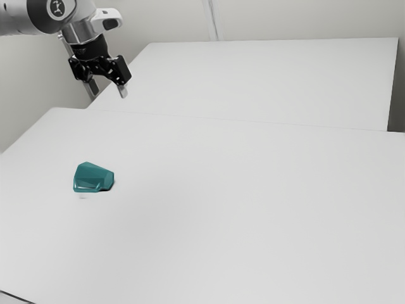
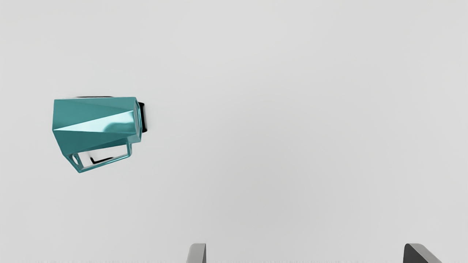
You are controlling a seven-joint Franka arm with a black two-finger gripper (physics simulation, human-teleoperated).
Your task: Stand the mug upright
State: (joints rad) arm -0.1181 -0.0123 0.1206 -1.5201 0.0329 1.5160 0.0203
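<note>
The mug (image 2: 95,113) lies on its side on the worktop (image 1: 221,209), so it is not upright. It is teal and glossy, with flat, angular facets, and one end is wider than the other. In the exterior view, the narrower end faces the exterior view's right. The wrist view shows the handle (image 2: 105,164), an angular loop standing out from one side of the body, with pale surface visible through its opening. A dark patch sits just beside the narrower end.

The pincer (image 1: 108,90) is open and holds nothing: its two fingers (image 2: 197,252) stand wide apart, with a bare gap between them. It hangs from the arm (image 1: 16,18), raised and pointing downward, well apart from the mug. In the wrist view, the mug is outside the gap, off past one finger and farther from the other.

The worktop is white, and a thin line crosses it. Behind it stands a pale wall (image 1: 304,19).
</note>
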